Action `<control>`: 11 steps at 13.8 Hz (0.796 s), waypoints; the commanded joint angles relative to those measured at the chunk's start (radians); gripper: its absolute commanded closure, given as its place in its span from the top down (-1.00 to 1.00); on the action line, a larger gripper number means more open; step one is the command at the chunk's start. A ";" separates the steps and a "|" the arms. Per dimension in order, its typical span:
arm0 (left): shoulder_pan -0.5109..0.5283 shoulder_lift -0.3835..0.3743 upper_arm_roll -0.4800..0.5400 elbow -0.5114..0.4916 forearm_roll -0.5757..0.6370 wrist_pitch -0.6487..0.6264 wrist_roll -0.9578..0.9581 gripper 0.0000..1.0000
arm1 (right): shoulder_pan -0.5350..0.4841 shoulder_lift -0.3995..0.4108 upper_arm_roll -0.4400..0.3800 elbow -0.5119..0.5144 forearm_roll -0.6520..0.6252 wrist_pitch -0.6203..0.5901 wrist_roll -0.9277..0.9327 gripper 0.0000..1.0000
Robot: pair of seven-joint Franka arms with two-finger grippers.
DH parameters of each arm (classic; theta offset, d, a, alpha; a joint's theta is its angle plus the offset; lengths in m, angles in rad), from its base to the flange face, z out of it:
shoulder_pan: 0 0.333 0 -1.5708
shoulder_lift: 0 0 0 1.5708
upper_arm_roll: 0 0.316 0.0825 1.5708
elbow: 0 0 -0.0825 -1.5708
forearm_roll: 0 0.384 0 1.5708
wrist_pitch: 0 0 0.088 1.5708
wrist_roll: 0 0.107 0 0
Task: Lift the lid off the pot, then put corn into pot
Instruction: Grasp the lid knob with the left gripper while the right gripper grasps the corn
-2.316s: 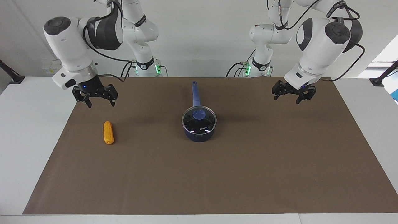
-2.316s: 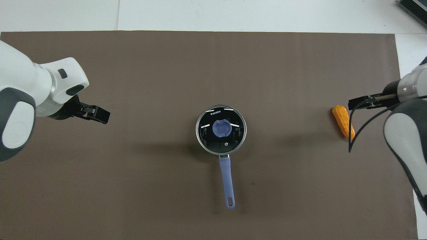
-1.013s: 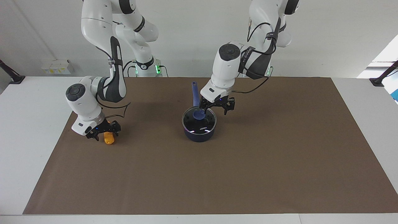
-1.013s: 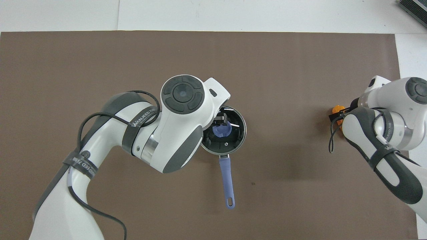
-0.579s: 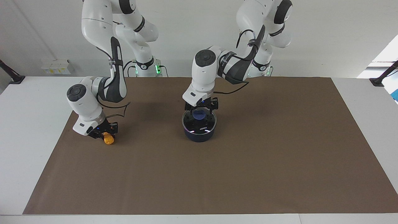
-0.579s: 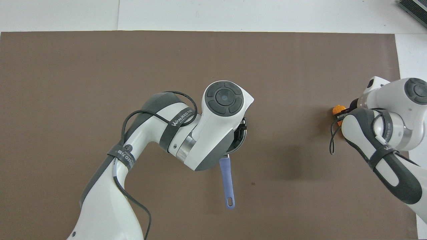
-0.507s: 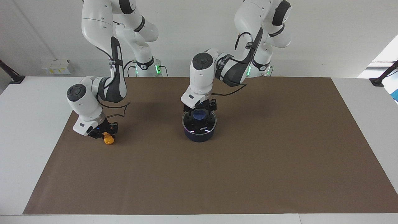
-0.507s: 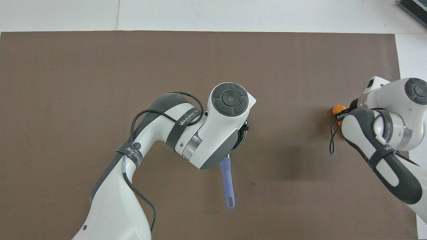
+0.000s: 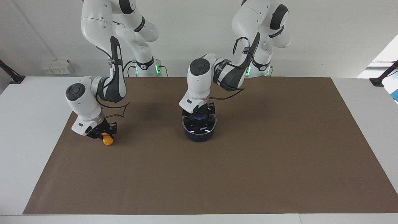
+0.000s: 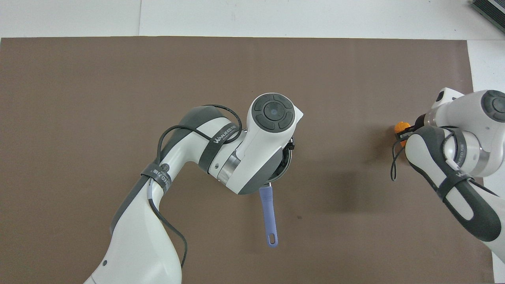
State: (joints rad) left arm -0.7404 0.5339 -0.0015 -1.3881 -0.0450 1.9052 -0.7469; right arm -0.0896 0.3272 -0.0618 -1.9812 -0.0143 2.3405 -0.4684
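left gripper fingers straddle the lid knob, closure unclear; right gripper grasps corn; off-centre pinch: your lid slips.

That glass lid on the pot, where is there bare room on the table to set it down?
The brown mat lies bare from the navy-blue saucepan toward the left arm's end, and across the whole strip farther from the robots. It is crowded at the glass lid with the blue knob, under the left gripper, and at the orange-yellow corn cob, where the right gripper sits.
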 commanded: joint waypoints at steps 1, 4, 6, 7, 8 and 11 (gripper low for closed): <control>-0.011 -0.005 0.009 0.009 0.017 -0.014 -0.019 1.00 | -0.009 -0.005 0.004 -0.001 0.011 0.013 -0.033 -1.00; -0.017 -0.011 0.008 -0.005 0.014 -0.017 -0.019 0.86 | -0.009 -0.005 0.004 -0.001 0.011 0.013 -0.033 -1.00; -0.019 -0.018 0.008 -0.019 0.014 -0.018 -0.019 -0.18 | -0.009 -0.005 0.004 -0.001 0.011 0.013 -0.033 -1.00; -0.020 -0.021 0.008 -0.020 0.014 -0.021 -0.019 -0.79 | -0.009 -0.005 0.004 -0.001 0.011 0.013 -0.033 -1.00; -0.014 -0.023 0.006 -0.020 0.011 -0.023 -0.015 -1.00 | -0.009 -0.005 0.004 -0.001 0.011 0.013 -0.032 -1.00; -0.004 -0.038 0.006 -0.019 0.004 -0.029 -0.012 -1.00 | -0.009 -0.005 0.004 -0.001 0.011 0.013 -0.033 -1.00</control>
State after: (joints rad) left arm -0.7428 0.5307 -0.0012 -1.3895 -0.0427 1.8921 -0.7484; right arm -0.0896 0.3273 -0.0619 -1.9789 -0.0143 2.3405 -0.4684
